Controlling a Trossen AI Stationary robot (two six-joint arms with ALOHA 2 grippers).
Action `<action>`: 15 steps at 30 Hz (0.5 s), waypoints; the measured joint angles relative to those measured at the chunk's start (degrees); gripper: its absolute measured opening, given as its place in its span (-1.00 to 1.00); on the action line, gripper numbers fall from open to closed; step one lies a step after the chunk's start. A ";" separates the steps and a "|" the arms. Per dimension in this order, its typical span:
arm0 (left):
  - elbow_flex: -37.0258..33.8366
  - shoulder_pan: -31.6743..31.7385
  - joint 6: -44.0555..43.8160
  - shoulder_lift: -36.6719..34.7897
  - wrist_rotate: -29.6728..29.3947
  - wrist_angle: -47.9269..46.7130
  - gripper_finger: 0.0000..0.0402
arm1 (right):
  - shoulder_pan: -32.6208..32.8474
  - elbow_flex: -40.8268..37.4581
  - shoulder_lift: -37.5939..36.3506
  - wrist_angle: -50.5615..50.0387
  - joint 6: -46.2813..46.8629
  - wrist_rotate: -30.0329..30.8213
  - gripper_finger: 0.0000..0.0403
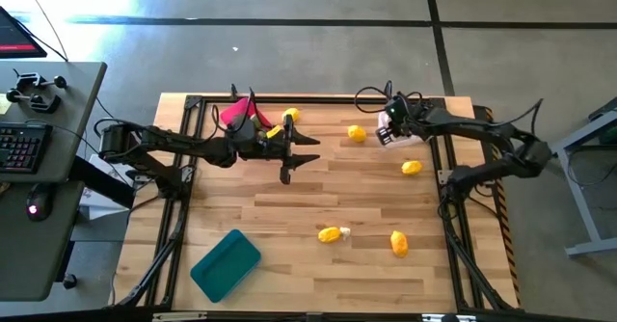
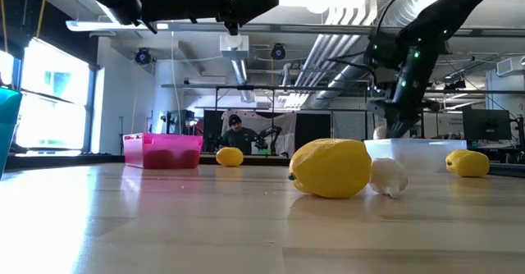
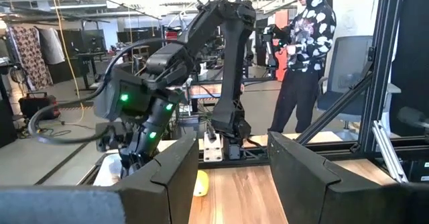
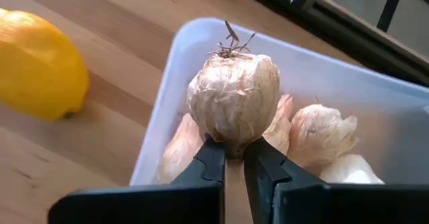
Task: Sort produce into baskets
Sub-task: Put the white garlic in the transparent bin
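- Two dark fingertips on my right gripper (image 4: 228, 158) are pinched on the base of a garlic bulb (image 4: 233, 98), held just above the whitish tray (image 4: 201, 39). More bulbs (image 4: 320, 135) already lie inside it.
- Biggest worry: my hold is only on the narrow bottom of the bulb, so it could roll out of the pinch and land outside the rim, or bounce off the ones below when I let go.
- Next to the tray sits a lemon (image 4: 40, 66); if I swing wide on the way out, I'd guess I'd nudge it.
- Left gripper (image 1: 302, 158) hovers mid-table with its fingers apart, nothing in them, near the pink basket (image 1: 234, 115).
- Leftover lemons (image 1: 399, 242) are scattered across the wood, and the teal basket (image 1: 226, 263) is well apart from everything.
- No brands, labels or readable writing that I can spot.
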 joint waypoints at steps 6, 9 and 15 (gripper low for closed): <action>0.00 0.00 -0.07 0.00 0.03 -0.05 -0.19 | -1.26 0.00 1.63 0.19 -0.06 -2.04 -0.70; 0.00 0.00 -0.06 0.00 0.03 -0.10 -0.19 | -1.24 0.00 1.53 0.55 -0.05 -0.34 -0.46; 0.02 -0.02 2.85 0.88 -0.02 -2.70 -0.22 | -0.69 0.43 -2.56 1.72 2.43 5.40 -0.13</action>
